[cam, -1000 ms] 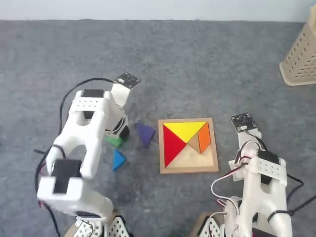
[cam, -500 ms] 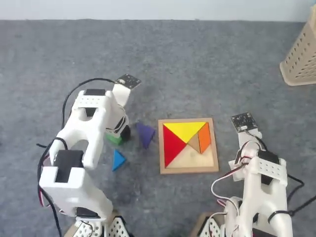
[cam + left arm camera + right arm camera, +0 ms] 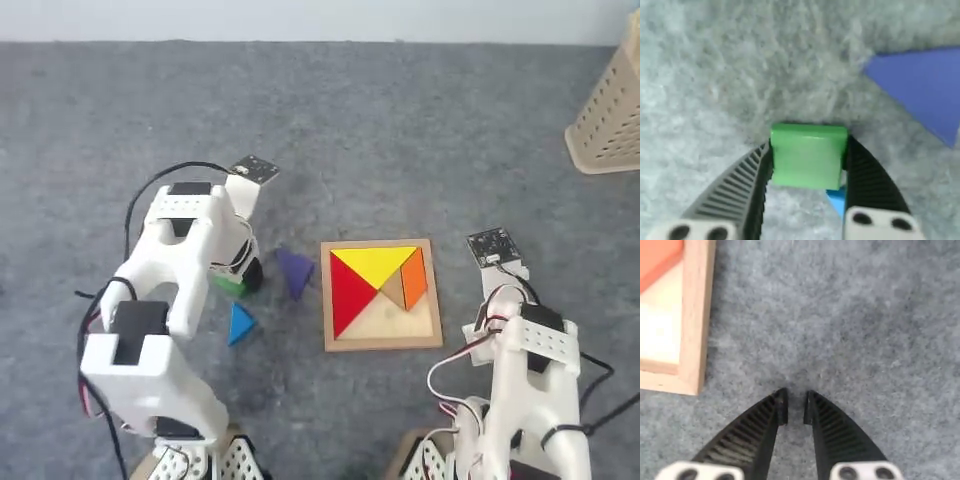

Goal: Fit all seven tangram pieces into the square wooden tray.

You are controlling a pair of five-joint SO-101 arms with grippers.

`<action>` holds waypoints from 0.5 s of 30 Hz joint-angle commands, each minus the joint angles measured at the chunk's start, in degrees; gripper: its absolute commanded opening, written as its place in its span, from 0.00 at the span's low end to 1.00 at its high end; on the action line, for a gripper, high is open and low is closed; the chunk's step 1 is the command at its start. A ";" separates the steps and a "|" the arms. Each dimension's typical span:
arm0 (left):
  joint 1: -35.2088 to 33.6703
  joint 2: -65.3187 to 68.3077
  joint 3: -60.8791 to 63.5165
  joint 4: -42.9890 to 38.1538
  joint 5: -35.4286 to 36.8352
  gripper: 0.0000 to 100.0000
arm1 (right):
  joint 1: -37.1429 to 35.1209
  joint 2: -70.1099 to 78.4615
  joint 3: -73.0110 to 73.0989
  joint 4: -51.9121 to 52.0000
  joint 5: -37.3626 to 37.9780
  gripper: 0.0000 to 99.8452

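**A:** Where is the green piece (image 3: 808,162)?
**B:** Left of centre in the high view, pinched in the left pincer (image 3: 807,146), well apart from the tray (image 3: 400,325).
**A:** And the right pincer (image 3: 795,407)?
**B:** Lower right, beside the tray's corner, tips pressed nearly together over the grey table (image 3: 400,130).

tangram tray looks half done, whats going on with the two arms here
The left gripper is closed on a green piece down at the carpet, left of the tray. The tray holds a yellow triangle, a red triangle and an orange piece, with bare wood left. A purple triangle and a blue triangle lie loose on the carpet. The right gripper sits low beside the tray, empty.
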 commanded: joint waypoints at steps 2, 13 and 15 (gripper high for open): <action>4.31 -3.16 1.45 3.16 1.14 0.13 | 1.01 -1.01 0.18 -0.84 1.14 0.09; 16.62 -28.57 6.29 10.37 8.53 0.13 | 1.01 -1.01 0.18 -0.84 1.14 0.09; 19.60 -31.74 6.29 10.55 9.49 0.13 | 1.01 -1.01 0.18 -0.84 1.14 0.09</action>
